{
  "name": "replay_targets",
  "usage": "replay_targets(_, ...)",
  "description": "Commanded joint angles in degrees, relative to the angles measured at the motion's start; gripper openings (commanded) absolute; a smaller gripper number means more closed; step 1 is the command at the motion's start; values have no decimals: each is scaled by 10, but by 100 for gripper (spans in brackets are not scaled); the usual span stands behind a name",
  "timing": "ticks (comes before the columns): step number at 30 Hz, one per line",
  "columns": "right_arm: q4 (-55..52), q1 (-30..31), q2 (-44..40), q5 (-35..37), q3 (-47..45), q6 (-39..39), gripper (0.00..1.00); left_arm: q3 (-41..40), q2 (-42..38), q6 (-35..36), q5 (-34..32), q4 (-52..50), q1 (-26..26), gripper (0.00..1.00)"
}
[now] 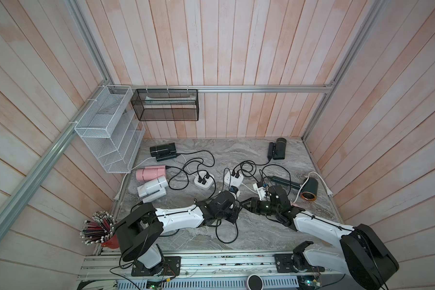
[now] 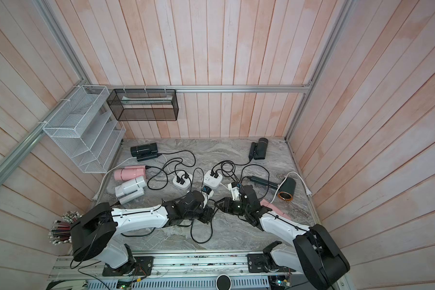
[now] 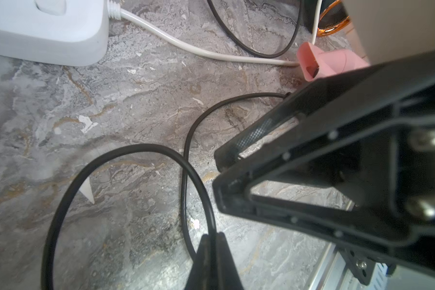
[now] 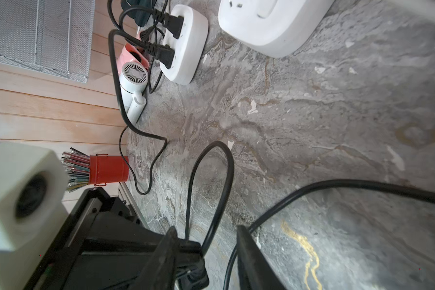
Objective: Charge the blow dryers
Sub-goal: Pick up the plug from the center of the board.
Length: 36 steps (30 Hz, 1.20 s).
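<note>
Pointing nearward, the copper-rimmed blow dryer (image 1: 310,190) lies with its barrel front-to-back.

A lab booth mocked up as a home counter: pale pink wooden plank walls (image 1: 236,50) framed by silver aluminium rails (image 1: 261,88), a grey marble-patterned tabletop (image 1: 261,236), and white-and-black robot arms (image 1: 178,216) bolted to a slotted metal rail (image 1: 224,263) at the near edge.

light: soft, even | shadows: faint | edges: wide-angle bowed | wrist close-ups: blurred
</note>
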State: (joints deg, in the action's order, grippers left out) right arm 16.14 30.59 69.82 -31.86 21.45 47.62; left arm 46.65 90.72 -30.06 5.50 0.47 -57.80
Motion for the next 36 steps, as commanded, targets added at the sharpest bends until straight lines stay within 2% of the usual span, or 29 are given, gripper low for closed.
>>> replay_targets(1,31,12,17,-7,5,15,38,-10,-20,-4,-1,36,2,8)
replay_targets(4,44,22,30,-4,7,23,37,-13,-23,-5,0,43,1,8)
replay_targets(13,51,39,28,24,15,29,12,-19,-19,-10,5,45,1,8)
replay_targets(17,35,40,15,34,22,20,5,-20,-17,-19,15,33,3,16)
replay_targets(21,-24,54,0,72,47,-10,3,-19,-24,-28,64,13,17,34)
replay_targets(25,-57,76,-1,104,67,-25,3,-8,-39,-16,103,-26,26,42)
replay_targets(29,-70,96,3,132,81,-29,2,21,-29,2,115,-98,45,43)
replay_targets(36,-97,125,14,169,107,-41,2,29,-8,3,142,-127,45,36)
